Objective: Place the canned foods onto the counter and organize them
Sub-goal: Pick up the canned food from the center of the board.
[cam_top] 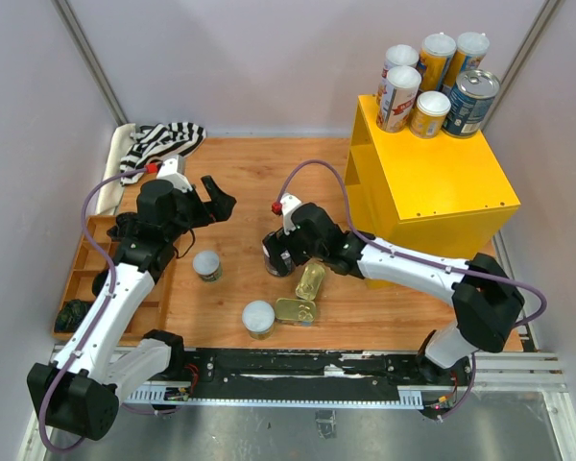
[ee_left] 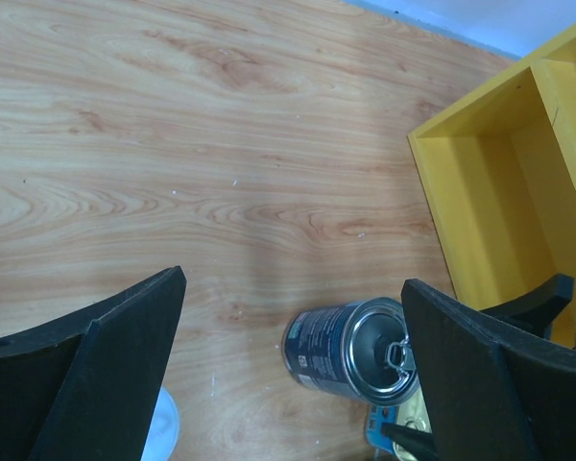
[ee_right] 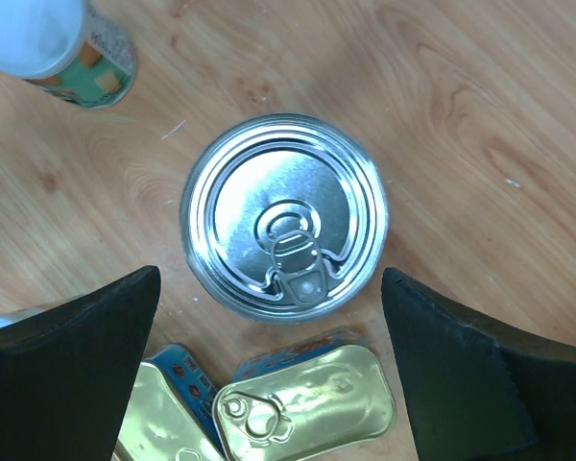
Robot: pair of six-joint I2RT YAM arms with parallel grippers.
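A blue silver-topped can [ee_right: 284, 216] stands upright on the wooden table, and my right gripper [ee_right: 269, 279] hovers open right above it, fingers on either side without touching. In the top view the right gripper [cam_top: 275, 254] hides most of this can. Two flat gold tins [ee_right: 307, 403] [cam_top: 310, 280] lie just beside it. Two white-lidded cans [cam_top: 206, 265] [cam_top: 258, 318] stand on the table. The yellow counter [cam_top: 442, 182] holds several tubes [cam_top: 398, 96] and a blue can [cam_top: 470, 101] on top. My left gripper [cam_top: 214, 202] is open and empty, and its view shows the blue can [ee_left: 350, 346].
A brown wooden compartment tray [cam_top: 84, 259] lies at the left edge, with a dark lump [cam_top: 74, 312] near it. A black-and-white striped cloth [cam_top: 163, 144] lies at the back left. The counter's open shelves [ee_left: 490, 192] face the table.
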